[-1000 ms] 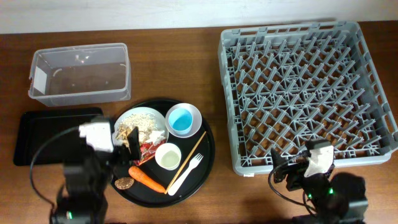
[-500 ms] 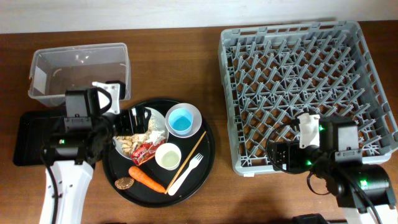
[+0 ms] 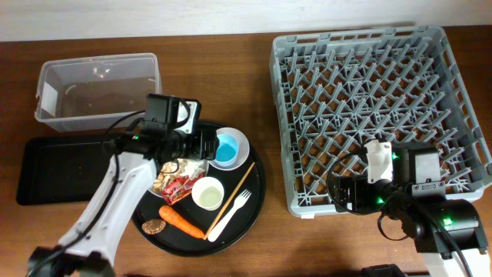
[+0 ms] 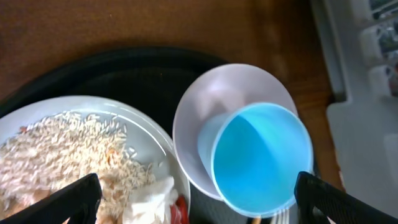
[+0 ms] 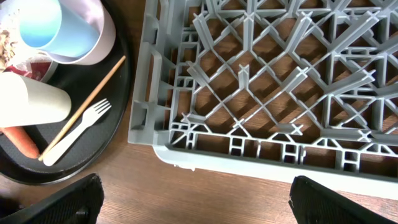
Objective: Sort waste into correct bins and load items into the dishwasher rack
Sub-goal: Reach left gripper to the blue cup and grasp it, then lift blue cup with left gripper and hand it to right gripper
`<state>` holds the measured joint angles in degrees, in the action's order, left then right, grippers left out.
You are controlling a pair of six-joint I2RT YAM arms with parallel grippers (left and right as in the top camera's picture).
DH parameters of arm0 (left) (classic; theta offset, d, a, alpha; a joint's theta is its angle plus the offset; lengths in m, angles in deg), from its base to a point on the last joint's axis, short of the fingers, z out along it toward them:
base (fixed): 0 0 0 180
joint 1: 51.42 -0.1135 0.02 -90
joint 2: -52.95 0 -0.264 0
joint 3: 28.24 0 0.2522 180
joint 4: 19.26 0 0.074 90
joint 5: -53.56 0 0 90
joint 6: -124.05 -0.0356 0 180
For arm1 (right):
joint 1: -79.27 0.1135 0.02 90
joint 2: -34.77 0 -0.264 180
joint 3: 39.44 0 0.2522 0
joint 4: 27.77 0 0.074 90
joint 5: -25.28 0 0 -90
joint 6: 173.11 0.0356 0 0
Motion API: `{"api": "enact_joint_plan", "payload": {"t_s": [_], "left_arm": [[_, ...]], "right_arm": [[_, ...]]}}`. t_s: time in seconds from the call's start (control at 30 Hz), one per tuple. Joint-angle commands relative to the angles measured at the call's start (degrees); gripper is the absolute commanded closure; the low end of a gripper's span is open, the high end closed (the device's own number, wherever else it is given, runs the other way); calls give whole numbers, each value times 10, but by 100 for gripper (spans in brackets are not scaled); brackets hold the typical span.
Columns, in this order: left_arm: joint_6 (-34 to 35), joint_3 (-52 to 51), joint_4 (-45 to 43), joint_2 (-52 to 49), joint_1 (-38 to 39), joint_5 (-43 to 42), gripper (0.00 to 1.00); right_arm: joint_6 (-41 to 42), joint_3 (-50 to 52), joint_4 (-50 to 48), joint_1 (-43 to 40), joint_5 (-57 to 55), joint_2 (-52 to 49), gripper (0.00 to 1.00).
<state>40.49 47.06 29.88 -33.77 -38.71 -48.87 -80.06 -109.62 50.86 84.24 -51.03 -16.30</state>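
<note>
The left pincer (image 3: 208,145) hangs with its fingers spread wide and nothing between them, over the far edge of the round black tray (image 3: 250,201). Just ahead of it sits the pale bowl (image 4: 217,93), and the light blue cup (image 4: 261,155) stands tilted inside that bowl, filling most of it. To one side of the pincer lies the white plate (image 4: 163,144), heaped with beige crumbs (image 4: 62,149); a crumpled white paper bit (image 4: 149,202) and the edge of a red wrapper (image 4: 180,210) rest at the plate's rim. In the overhead view the left arm covers part of the plate.

Behind the left pincer are the clear tub (image 3: 98,92) and the shallow black tray (image 3: 65,169), side by side on the tabletop (image 3: 231,46).

The right pincer (image 3: 340,198) is also released and empty, hovering over the near corner of the grey dishwasher rack (image 5: 280,81). The rack's wall rises between it and the peg floor. Off to its side, on the round tray, lie the white fork (image 5: 78,130) and the wooden stick (image 5: 87,102) close together, then the small white cup (image 5: 28,106) and the carrot (image 5: 18,140). The brown disc (image 3: 154,227) lies just beside the carrot's end.
</note>
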Motion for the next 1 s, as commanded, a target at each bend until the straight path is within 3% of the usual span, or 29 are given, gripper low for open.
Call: {"api": "enact_joint_plan", "payload": {"t_s": [0.0, 0.1, 0.13, 0.33, 0.57, 0.8, 0.9, 0.97], "left_arm": [[4, 8, -24, -35, 12, 10, 7], [4, 8, -33, -57, 16, 19, 11], [4, 8, -35, -61, 16, 18, 20], [4, 8, -39, -66, 31, 18, 52], [4, 8, -41, -86, 61, 48, 60], [4, 8, -42, -90, 60, 48, 92], [4, 10, -43, -90, 60, 48, 99], [4, 15, -43, -89, 60, 48, 99]], "right_arm": [[5, -12, 1, -1, 9, 1, 1], [5, -12, 1, -1, 9, 1, 1], [5, -12, 1, -1, 9, 1, 1], [5, -12, -5, -1, 9, 1, 1], [5, -12, -5, -1, 9, 1, 0], [4, -12, -5, -1, 9, 1, 3], [5, -12, -5, -1, 9, 1, 5], [5, -12, -5, -1, 9, 1, 5]]}}
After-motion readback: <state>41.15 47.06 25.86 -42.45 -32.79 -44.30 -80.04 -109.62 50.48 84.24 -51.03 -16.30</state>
